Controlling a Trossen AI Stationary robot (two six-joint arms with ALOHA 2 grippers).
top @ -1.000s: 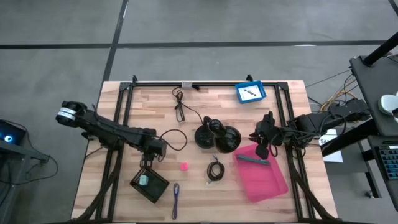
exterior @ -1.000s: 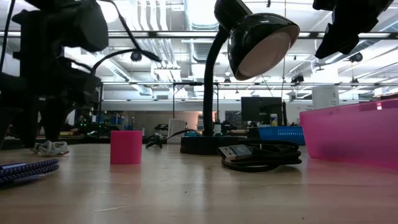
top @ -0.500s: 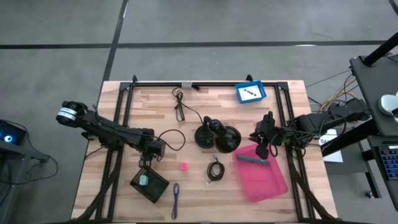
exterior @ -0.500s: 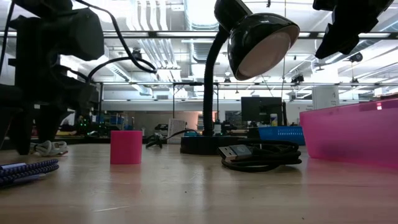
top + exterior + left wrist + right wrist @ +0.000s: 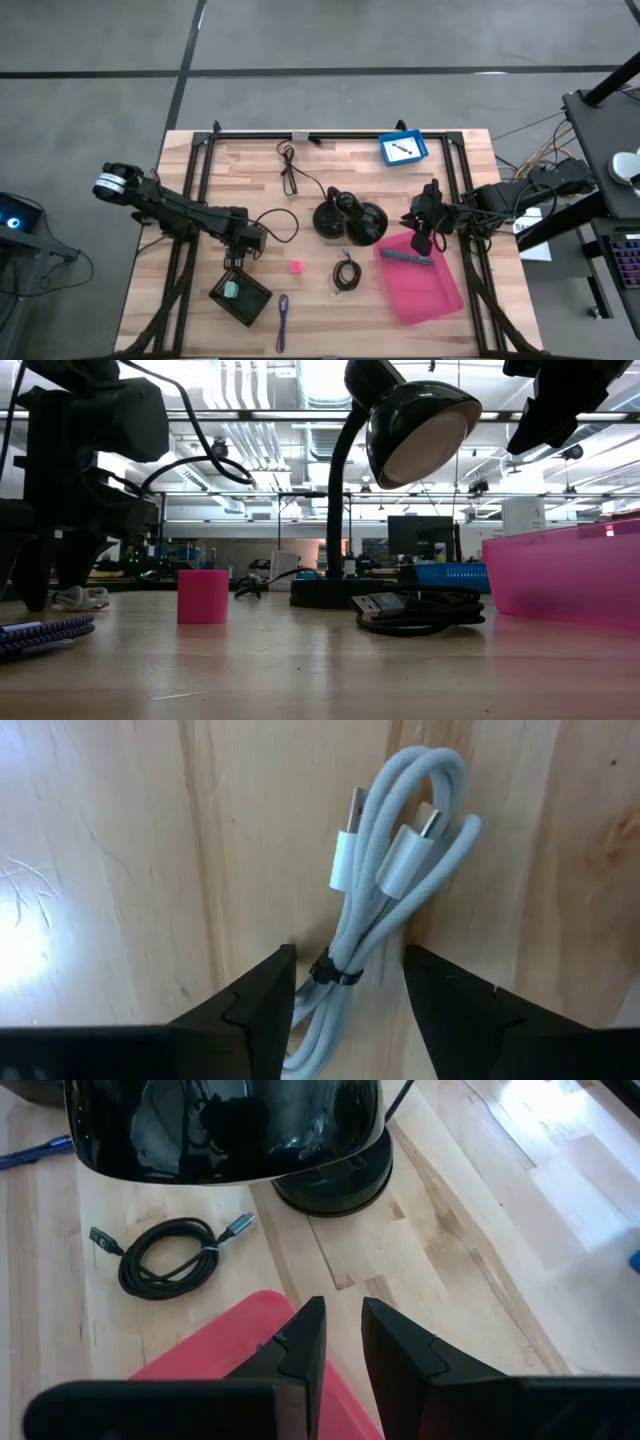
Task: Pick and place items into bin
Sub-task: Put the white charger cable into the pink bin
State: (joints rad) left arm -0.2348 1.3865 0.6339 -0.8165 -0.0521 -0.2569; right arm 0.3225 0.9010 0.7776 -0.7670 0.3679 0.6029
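My left gripper (image 5: pixel 347 954) is open low over the table's left half (image 5: pixel 240 252). Its fingers stand on either side of a pale-blue bundled USB cable (image 5: pixel 385 910) that lies flat on the wood; I cannot tell whether they touch it. The cable also shows in the low view (image 5: pixel 82 597). My right gripper (image 5: pixel 343 1302) hangs above the pink bin's (image 5: pixel 425 285) far corner, open by a narrow gap, holding nothing. A teal bundled cable lies in the bin. A pink cube (image 5: pixel 296 267), a coiled black cable (image 5: pixel 346 272) and a bundled blue-purple cable (image 5: pixel 283 318) lie on the table.
A black desk lamp (image 5: pixel 350 220) stands mid-table between the arms, its head (image 5: pixel 420 425) near the coiled cable. A black box holding a pale-blue piece (image 5: pixel 240 295) sits near the left gripper. A thin black cord (image 5: pixel 290 172) and a blue tray (image 5: pixel 403 149) lie by the far edge.
My left gripper has come down toward the pale-blue cable, shifting slightly toward the table's left edge. The right arm and the objects have kept still.
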